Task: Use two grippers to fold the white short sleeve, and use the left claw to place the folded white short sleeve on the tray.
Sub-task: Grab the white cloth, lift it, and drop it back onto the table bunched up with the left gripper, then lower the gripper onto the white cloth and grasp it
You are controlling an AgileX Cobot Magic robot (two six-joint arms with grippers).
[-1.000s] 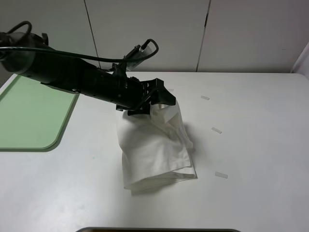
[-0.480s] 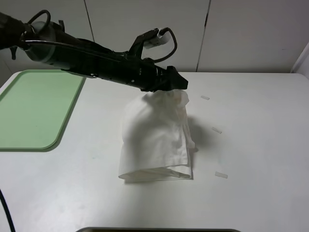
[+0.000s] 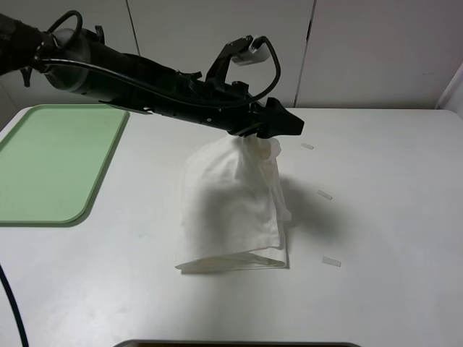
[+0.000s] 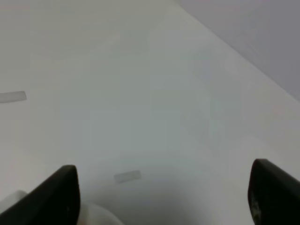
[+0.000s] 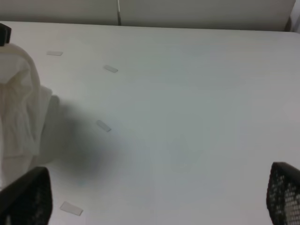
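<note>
White table (image 3: 391, 217) carries the folded white short sleeve (image 3: 231, 210), its top lying by the open left claw (image 3: 278, 129), while the right wrist view shows the right gripper (image 5: 154, 197) spread wide, empty.

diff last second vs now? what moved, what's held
The left claw has risen and shifted right in the high view, leaving the top edge of the white short sleeve behind; the shirt now lies on the table. The left claw is open now, holding nothing. The tray and the tape strips stayed put. The right gripper stands open over bare table, away from the shirt.
</note>
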